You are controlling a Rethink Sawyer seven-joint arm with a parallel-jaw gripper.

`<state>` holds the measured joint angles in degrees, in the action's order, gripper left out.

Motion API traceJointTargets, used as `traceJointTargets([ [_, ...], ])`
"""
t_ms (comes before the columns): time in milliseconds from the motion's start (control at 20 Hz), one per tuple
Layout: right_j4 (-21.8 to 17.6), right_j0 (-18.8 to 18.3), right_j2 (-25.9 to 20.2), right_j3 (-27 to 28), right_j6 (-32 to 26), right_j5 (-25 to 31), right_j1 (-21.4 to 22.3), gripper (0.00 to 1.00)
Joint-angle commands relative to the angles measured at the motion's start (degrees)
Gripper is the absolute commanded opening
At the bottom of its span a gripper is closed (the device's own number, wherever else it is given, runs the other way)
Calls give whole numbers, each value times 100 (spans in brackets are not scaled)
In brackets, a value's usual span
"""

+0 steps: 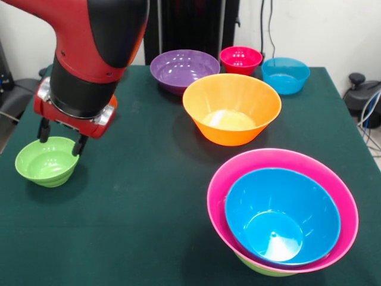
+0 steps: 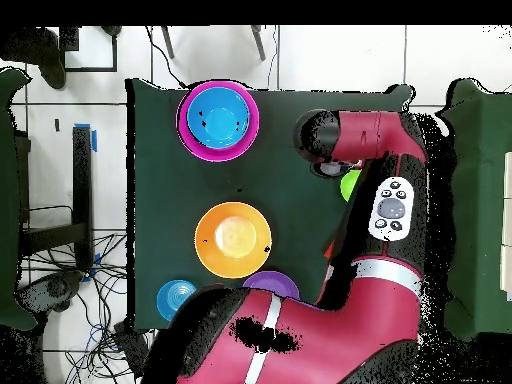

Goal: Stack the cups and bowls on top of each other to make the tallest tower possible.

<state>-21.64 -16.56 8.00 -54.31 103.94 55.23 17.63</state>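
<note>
A: Fingers [image 1: 59, 138] are spread, above the small green bowl [image 1: 46, 159]. Both tips are still in the air, well above the rim. Not pinching yet, as far as I can tell.

B: Is the bowl lifted?

A: No, it looks flat on the counter [image 1: 131, 196], at its left side in the front view. Overhead shows only a sliver of green [image 2: 349, 184] beside the arm [image 2: 365, 135]; the wrist covers the rest.

B: Target?

A: The tower [image 1: 283, 211], near-right corner in the front view. The big pink bowl holds a medium blue bowl [image 1: 280, 217], and a green edge [image 1: 256, 266] pokes out underneath. It's well apart from the green bowl, right across the counter.

B: Anything in the way?

A: The large orange bowl [image 1: 232, 108] is mid-counter. The purple bowl [image 1: 184, 70], magenta-red bowl [image 1: 240, 59] and small blue bowl [image 1: 286, 74] sit along the far edge. I don't see a cup in either view.

B: Grasp advice?

A: My take: the walls are glossy and tapered, so a squeeze across the outside could slip. Better to clamp one wall, one finger inside and one outside, low enough to bite below the rim. Close slowly and check the bowl doesn't skate. Lift straight up and clear the orange bowl's rim before traversing.

B: And the drop?

A: Centre it over the blue bowl, lower until it nests, then release. Off-centre risks tilting the pile.
</note>
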Motion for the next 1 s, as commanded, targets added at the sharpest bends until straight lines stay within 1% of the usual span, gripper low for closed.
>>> traceJointTargets([
  [50, 220, 224, -229, -737, 1070, -171, -221, 100],
  [250, 247, 278, -158, -914, 1357, -530, -278, 100],
  [450, 160, 328, -115, -1069, 1424, -872, -357, 100],
  [650, -4, 329, -73, -1134, 1334, -1289, -516, 100],
  [1000, -98, 365, 80, -1151, 1074, -1595, -648, 100],
])
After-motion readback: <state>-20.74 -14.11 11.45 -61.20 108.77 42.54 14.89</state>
